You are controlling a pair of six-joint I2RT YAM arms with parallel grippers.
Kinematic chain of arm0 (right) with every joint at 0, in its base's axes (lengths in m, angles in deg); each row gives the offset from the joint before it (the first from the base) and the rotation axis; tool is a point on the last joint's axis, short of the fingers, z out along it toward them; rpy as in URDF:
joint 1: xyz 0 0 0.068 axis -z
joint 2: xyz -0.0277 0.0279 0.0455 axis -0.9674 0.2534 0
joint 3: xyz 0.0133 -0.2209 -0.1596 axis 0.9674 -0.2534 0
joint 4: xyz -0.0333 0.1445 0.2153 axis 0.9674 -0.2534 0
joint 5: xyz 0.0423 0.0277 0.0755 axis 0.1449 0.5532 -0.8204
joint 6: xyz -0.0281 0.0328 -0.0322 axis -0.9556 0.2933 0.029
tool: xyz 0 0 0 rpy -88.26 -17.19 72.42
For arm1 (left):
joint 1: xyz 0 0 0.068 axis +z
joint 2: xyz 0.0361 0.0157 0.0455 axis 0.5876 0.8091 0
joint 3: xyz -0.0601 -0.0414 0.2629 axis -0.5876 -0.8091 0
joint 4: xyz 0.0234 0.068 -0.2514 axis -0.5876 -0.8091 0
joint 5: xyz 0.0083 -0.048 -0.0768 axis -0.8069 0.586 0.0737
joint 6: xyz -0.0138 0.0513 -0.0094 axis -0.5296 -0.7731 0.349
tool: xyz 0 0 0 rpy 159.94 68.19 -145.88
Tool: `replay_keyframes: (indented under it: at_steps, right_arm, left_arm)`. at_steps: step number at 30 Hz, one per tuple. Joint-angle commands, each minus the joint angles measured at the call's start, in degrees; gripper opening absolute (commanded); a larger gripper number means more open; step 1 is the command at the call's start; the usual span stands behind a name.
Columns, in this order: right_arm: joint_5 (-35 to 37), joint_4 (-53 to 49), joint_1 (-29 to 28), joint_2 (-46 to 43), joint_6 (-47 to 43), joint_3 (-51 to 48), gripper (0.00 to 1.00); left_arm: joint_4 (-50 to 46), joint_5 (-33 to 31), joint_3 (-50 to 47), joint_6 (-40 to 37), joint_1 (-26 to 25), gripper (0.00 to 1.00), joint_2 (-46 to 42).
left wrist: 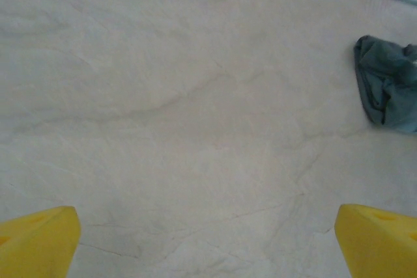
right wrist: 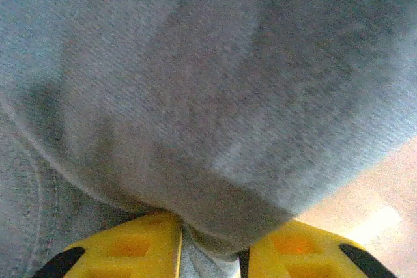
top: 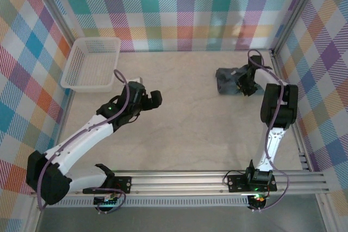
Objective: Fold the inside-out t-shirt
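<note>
Yellow fingers (right wrist: 130, 249) of the right gripper (right wrist: 212, 255) sat closest to the right wrist camera. They were drawn in on a fold of the inside-out t-shirt (right wrist: 208, 96), with grey fabric pinched in the narrow gap between them. In the top external view, the t-shirt (top: 227, 81) lay as a crumpled dark heap on the far right part of the worktop (top: 190, 129). The right gripper (top: 247, 86) was over the heap's middle.

The left gripper (top: 149, 99) hovered above bare worktop left of centre, well apart from the t-shirt. Its jaws stood wide apart and held nothing. In the left wrist view, both yellow fingertips (left wrist: 39, 242) sat at the bottom corners, and the t-shirt (left wrist: 388, 86) lay at the right edge.

A white lattice basket (top: 91, 63) stood in the far left corner, well apart from both grippers.
</note>
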Motion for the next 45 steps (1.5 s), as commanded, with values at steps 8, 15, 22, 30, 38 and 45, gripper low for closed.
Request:
replay_keyframes:
  at_steps: [8,15,22,30,38,45]
  right_arm:
    - [3.19,-7.04,3.11,16.40,-4.34,27.38,0.31]
    - [-2.40,-9.16,3.13,11.91,-13.86,31.90,0.38]
    - [-3.54,4.88,3.13,-20.90,-26.34,-3.16,0.52]
    - [0.42,27.16,2.56,-49.42,-40.14,-43.60,0.80]
    - [-6.72,58.55,-0.88,-43.73,-46.62,-59.55,0.85]
    - [-1.84,86.74,-5.12,-32.26,-50.58,-68.52,1.00]
  left_arm:
    - [-3.44,-8.01,-5.02,-0.15,2.42,1.00,-8.01]
    - [-8.78,-16.06,-3.31,1.93,4.65,1.00,-7.63]
    - [-1.91,-26.47,-7.19,-2.25,9.99,1.00,-8.33]
    - [17.49,-34.50,-20.05,-17.93,13.65,1.00,-7.93]
    - [42.35,-15.84,-35.02,-27.06,21.53,1.00,-7.06]
    - [61.91,0.07,-37.10,-28.40,28.08,0.99,6.25]
